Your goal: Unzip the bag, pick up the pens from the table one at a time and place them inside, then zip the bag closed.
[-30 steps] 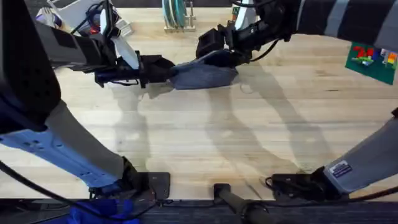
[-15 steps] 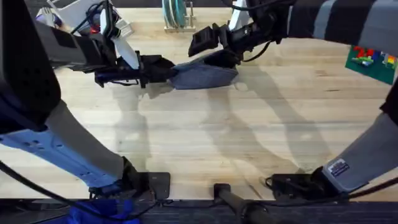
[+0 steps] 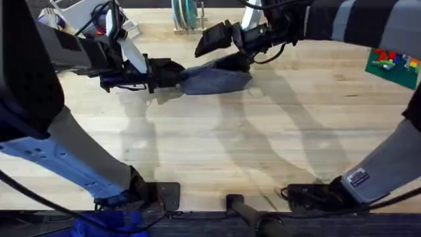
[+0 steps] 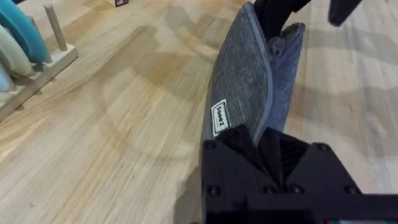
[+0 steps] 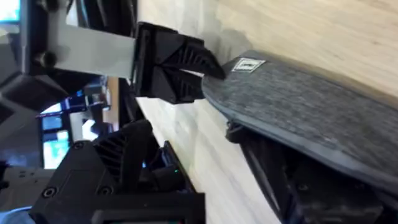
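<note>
The blue-grey bag lies at the back of the table, its long side gaping between a grey flap and a bluer one. My left gripper is shut on the bag's left end, by the small label. My right gripper stands open over the bag's upper edge. One of its fingers sits at the gap near the far end and the other is off the bag. The pens are out of view.
A rack of teal and white discs stands behind the bag. Clutter and cables fill the back left corner. A green board with coloured bits lies at the right edge. Bare wood stretches in front of the bag.
My right gripper has shifted left and slightly back along the bag's upper edge. The left gripper and the bag have stayed where they were.
</note>
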Controlling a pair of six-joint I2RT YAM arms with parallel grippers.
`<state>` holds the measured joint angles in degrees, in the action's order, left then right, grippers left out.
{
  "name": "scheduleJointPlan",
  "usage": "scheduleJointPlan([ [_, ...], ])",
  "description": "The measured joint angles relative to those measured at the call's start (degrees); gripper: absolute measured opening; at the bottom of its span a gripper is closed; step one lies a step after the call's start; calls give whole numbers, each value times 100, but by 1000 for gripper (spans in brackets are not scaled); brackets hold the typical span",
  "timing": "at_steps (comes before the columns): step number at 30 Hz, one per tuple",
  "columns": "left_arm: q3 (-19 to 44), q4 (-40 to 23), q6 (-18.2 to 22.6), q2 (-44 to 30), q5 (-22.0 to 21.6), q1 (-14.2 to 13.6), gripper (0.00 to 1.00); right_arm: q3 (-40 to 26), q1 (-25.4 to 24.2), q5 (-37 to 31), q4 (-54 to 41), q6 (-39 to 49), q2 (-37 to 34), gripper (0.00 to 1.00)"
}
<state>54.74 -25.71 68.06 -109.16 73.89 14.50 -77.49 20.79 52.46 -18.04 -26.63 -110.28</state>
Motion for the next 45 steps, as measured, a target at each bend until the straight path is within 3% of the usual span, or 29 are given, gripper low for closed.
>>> scheduleJointPlan([
  [12,0,0,0,0,-2,0,42,-100,-137,484,-26,0,23,996],
  [20,0,2,-1,1,-4,0,41,-154,-127,623,-108,-43,608,995],
  [31,0,2,-1,2,-6,0,41,-166,184,676,-447,-24,625,995],
  [37,0,2,-1,1,-5,0,41,-166,191,620,-770,166,715,995],
  [45,0,2,-1,0,-4,0,42,-166,191,66,-1263,384,1267,995],
])
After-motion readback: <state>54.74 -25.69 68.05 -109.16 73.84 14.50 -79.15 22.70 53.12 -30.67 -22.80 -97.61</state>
